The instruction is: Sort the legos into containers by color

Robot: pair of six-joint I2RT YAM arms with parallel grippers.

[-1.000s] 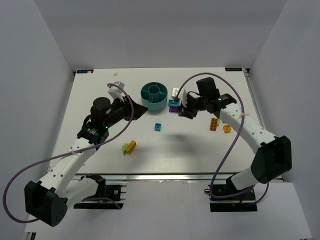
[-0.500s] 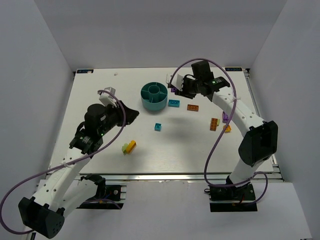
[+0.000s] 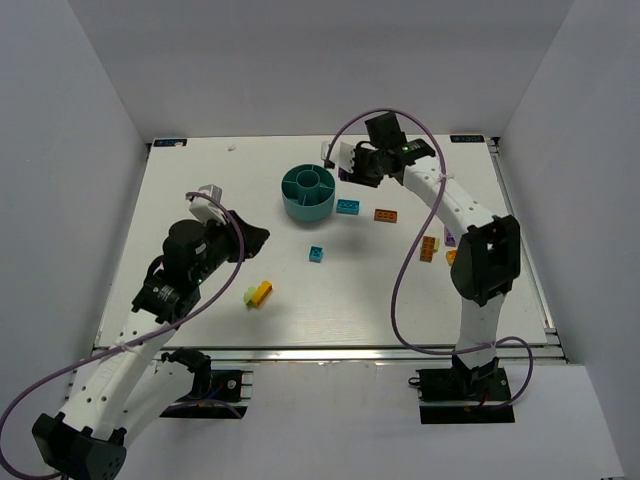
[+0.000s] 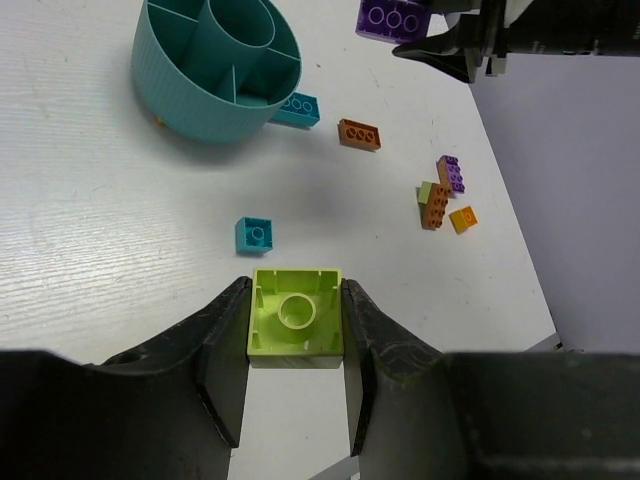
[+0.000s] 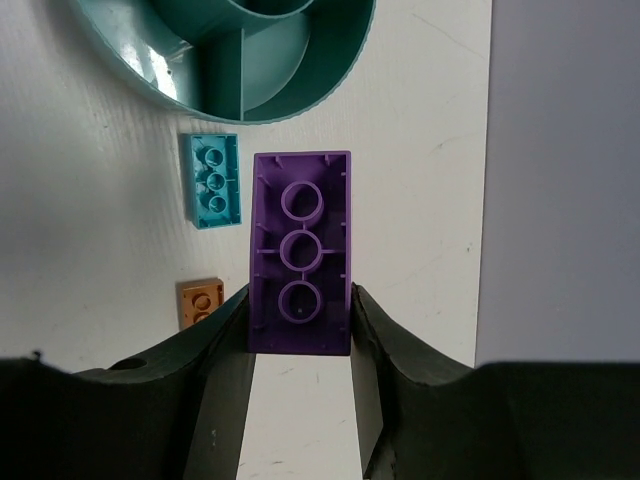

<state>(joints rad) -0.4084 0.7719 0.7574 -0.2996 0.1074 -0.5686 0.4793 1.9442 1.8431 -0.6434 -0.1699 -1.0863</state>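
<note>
No text, label, brand name, number or sign could be read anywhere in any of the three views.

Bowl mouth is open from above, but right jaws crowd its far-right rim. Teal brick sits just beside bowl's right wall, orange brick near that: tight. Counter left of bowl is wide open. Small teal brick sits alone, nearer side.

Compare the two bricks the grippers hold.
The lime brick, in the left gripper, is square with one underside tube; the purple brick, in the right gripper, is oblong with three. The purple brick hangs nearer the teal bowl than the lime brick. Both are gripped hollow side toward the camera.
</note>
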